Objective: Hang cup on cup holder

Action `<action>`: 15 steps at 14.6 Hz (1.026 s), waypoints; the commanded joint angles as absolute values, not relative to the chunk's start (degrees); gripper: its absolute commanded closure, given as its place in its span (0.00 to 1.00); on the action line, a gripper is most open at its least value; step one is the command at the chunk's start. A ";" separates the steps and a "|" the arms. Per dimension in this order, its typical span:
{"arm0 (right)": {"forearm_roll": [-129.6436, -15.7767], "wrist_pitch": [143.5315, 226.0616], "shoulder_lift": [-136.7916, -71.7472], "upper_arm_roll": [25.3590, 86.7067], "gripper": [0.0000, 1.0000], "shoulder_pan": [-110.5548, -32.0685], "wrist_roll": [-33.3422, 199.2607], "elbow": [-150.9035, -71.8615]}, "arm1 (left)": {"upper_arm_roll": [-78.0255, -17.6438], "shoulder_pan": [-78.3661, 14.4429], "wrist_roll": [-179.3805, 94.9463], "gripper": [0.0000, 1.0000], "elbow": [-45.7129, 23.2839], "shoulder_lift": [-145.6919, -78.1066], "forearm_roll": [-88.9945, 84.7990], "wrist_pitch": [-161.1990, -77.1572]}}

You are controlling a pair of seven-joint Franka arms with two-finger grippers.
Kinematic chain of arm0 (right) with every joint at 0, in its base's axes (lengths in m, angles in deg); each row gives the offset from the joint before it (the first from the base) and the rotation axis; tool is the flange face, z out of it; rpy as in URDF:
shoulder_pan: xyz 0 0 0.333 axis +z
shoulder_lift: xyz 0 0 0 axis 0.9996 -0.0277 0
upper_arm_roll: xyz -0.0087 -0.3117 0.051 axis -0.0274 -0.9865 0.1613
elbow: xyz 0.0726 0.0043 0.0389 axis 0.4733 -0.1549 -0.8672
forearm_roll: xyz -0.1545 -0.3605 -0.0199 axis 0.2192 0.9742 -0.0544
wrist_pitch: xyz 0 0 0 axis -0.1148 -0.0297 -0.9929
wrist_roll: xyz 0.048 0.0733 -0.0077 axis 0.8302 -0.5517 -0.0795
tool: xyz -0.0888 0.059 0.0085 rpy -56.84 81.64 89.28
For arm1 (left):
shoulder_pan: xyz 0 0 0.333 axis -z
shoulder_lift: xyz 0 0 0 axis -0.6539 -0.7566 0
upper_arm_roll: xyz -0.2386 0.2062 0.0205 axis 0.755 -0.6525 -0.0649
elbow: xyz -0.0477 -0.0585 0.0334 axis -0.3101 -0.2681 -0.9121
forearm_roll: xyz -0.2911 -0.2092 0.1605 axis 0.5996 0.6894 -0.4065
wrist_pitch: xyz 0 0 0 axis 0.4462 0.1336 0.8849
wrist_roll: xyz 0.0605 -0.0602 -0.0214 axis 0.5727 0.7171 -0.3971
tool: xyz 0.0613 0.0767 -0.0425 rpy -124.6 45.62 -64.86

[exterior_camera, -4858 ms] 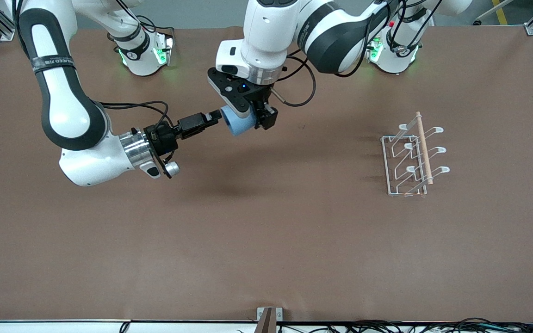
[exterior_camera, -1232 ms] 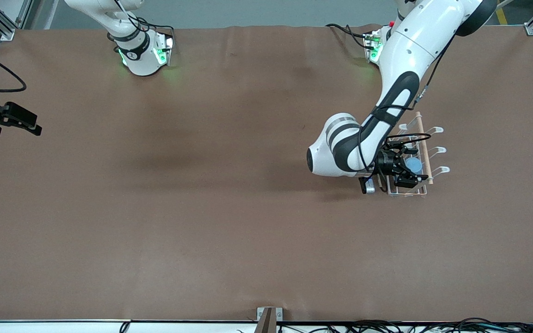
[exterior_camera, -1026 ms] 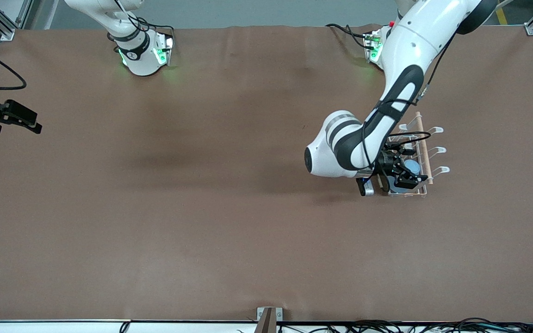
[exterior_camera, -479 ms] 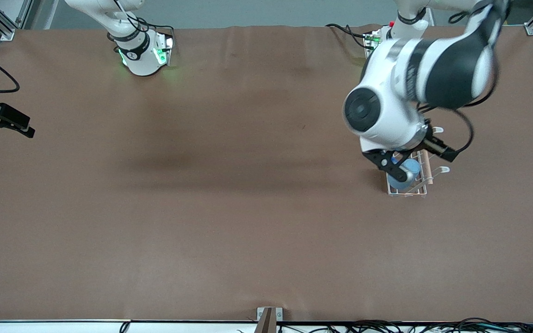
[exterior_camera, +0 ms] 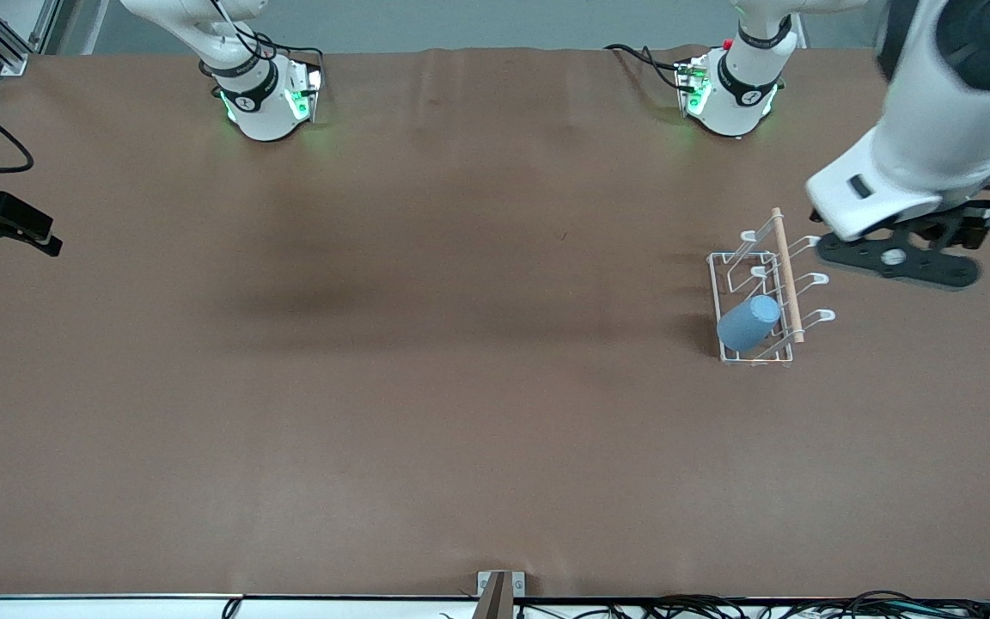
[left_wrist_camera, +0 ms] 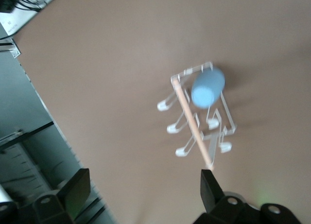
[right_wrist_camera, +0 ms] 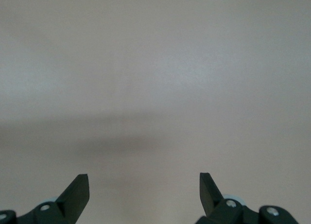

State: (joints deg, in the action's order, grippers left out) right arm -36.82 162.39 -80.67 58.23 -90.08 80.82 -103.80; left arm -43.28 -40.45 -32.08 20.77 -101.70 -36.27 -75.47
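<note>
The light-blue cup (exterior_camera: 748, 322) hangs tilted, mouth down, on a prong of the white wire cup holder (exterior_camera: 785, 271), on the row facing the right arm's end and nearest the front camera. Nothing grips it. In the left wrist view the cup (left_wrist_camera: 208, 87) sits beside the cup holder's wooden rod (left_wrist_camera: 193, 122). My left gripper (exterior_camera: 942, 232) is up in the air beside the rack toward the left arm's end, open and empty (left_wrist_camera: 144, 187). My right gripper (exterior_camera: 39, 236) waits open over bare table at the right arm's end (right_wrist_camera: 143, 185).
A brown cover (exterior_camera: 426, 387) lies over the whole table. A metal bracket (exterior_camera: 499, 589) and cables run along the edge nearest the front camera. The table's edge and a frame rail (left_wrist_camera: 29, 136) show in the left wrist view.
My left gripper has drawn back from the cup, risen and swung toward the left arm's end of the table. The cup stays on its prong. The right gripper has risen and swung toward the right arm's end.
</note>
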 commanded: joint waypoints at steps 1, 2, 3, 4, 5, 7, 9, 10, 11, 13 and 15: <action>-36.66 161.91 -79.40 58.76 0.00 -90.61 81.53 -105.17 | -43.13 -42.76 -38.03 0.00 19.94 -100.87 -29.67 -77.86; -36.66 161.03 -79.40 58.76 0.00 -90.69 81.53 -105.17 | -43.13 -44.68 -39.88 0.00 19.86 -100.17 -27.11 -77.86; -36.66 160.24 -79.40 58.76 0.00 -90.70 82.05 -105.17 | -43.05 -46.27 -40.77 0.00 19.77 -99.21 -24.65 -77.86; -36.66 159.97 -79.40 58.76 0.00 -90.61 82.32 -105.17 | -43.74 -46.72 -40.86 0.00 19.51 -98.50 -22.62 -78.04; -36.66 159.88 -79.31 58.76 0.00 -90.61 82.58 -105.17 | -46.27 -46.29 -40.86 0.00 18.81 -96.41 -20.34 -78.48; -36.66 159.79 -79.31 58.76 0.00 -90.61 82.67 -105.17 | -52.77 -44.71 -40.86 0.00 13.73 -92.19 -14.37 -81.02; -36.66 159.88 -79.40 58.67 0.00 -90.78 83.28 -105.17 | -58.58 -41.56 -40.78 0.00 7.23 -87.27 -11.88 -82.52; -36.66 160.23 -79.40 58.67 0.00 -90.78 83.46 -105.09 | -60.69 -40.23 -40.52 0.00 4.07 -85.16 -11.79 -83.13; -36.66 160.40 -79.40 58.67 0.00 -90.87 83.46 -105.08 | -61.67 -39.52 -40.25 0.00 1.16 -83.22 -11.79 -83.92; -36.66 160.41 -79.49 58.76 0.00 -90.87 83.55 -105.08 | -61.85 -39.43 -39.81 0.00 -4.64 -79.62 -12.14 -86.90; -36.66 160.41 -79.57 58.76 0.00 -90.87 83.55 -105.08 | -61.85 -39.52 -39.63 0.00 -9.48 -76.54 -12.32 -89.10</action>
